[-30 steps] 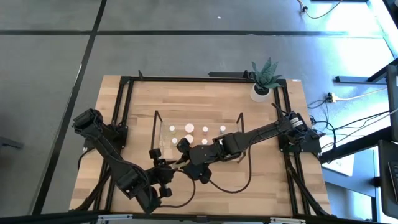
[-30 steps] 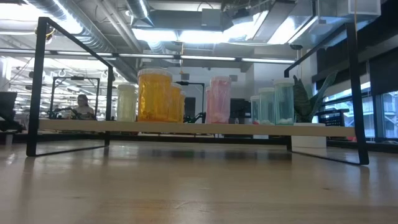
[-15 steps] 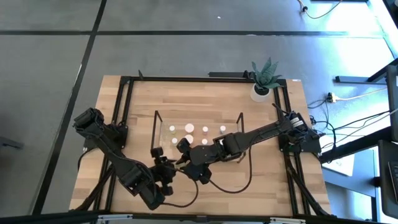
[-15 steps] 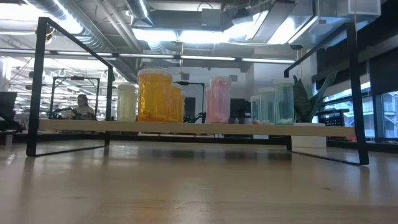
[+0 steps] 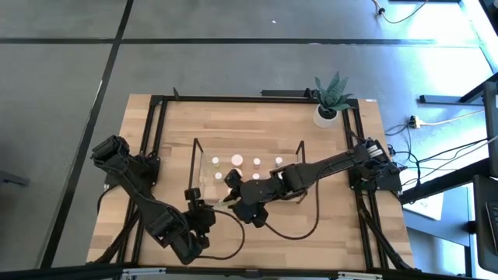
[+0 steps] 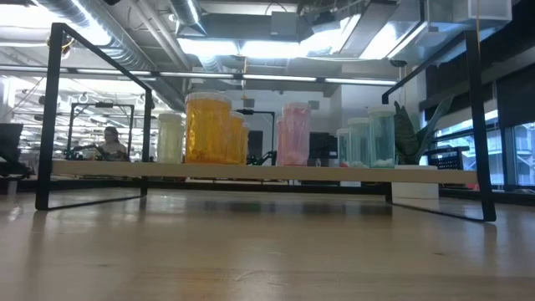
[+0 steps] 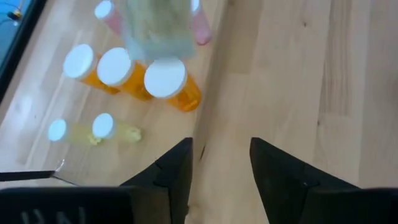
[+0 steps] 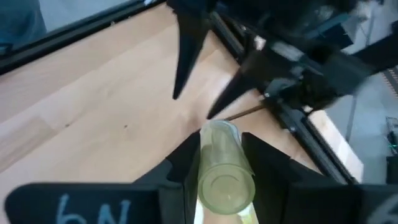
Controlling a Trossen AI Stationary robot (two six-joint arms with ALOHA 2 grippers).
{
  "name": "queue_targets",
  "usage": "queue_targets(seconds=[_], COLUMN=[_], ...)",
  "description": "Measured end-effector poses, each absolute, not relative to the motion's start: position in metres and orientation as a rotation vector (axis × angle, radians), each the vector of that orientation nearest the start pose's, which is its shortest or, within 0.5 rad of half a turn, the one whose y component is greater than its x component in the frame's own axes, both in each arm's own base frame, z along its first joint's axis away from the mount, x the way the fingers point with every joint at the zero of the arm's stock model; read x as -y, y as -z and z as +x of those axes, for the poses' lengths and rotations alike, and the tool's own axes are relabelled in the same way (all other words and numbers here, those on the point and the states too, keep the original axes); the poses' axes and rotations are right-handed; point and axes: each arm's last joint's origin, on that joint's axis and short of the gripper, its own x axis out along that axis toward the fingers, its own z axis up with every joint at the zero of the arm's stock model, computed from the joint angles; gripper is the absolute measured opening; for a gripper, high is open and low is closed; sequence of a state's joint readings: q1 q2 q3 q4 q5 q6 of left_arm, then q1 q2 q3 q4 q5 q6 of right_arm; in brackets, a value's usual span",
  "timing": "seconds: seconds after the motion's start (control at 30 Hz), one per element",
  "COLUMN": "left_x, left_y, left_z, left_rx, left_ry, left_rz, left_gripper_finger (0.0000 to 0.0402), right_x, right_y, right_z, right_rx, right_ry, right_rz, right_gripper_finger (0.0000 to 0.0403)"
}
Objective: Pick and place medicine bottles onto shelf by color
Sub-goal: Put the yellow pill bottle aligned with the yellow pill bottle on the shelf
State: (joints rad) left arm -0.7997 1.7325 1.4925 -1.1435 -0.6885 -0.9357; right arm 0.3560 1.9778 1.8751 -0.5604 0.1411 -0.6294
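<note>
One pale bottle [image 8: 221,171] sits clamped within right gripper [image 8: 219,163].

I am looking level across the table [image 6: 267,251] at the shelf [image 6: 251,170]. Bottles are standing in a row on it: a pale white one [image 6: 170,138] beside its left post, big orange ones [image 6: 207,127] next, a pink one [image 6: 294,134] near the middle, green ones [image 6: 372,139] toward its right end. A person [image 6: 109,142] is sitting far behind the shelf's left end.
</note>
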Motion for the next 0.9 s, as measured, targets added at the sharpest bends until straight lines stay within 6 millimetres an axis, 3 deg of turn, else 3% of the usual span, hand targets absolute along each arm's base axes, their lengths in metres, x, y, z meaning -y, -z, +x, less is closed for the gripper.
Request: queue_targets(seconds=[0.2,0.6,0.9], left_x=[0.23,0.232,0.229], left_y=[-0.276,-0.278,-0.279], left_z=[0.236,0.233,0.232], left_rx=[-0.876,-0.786,-0.755], left_ry=[-0.377,-0.414,-0.445], left_rz=[0.104,0.168,0.21], left_gripper_finger=[0.0151,0.0151,0.0151], right_x=[-0.15,-0.117,-0.085], right_y=[-0.35,-0.403,-0.45], right_z=[0.399,0.355,0.29], right_rx=[-0.568,-0.552,-0.561], right_ry=[-0.332,-0.317,-0.208], right_rz=[-0.778,-0.651,-0.584], right_gripper_finger=[0.011,0.011,0.011])
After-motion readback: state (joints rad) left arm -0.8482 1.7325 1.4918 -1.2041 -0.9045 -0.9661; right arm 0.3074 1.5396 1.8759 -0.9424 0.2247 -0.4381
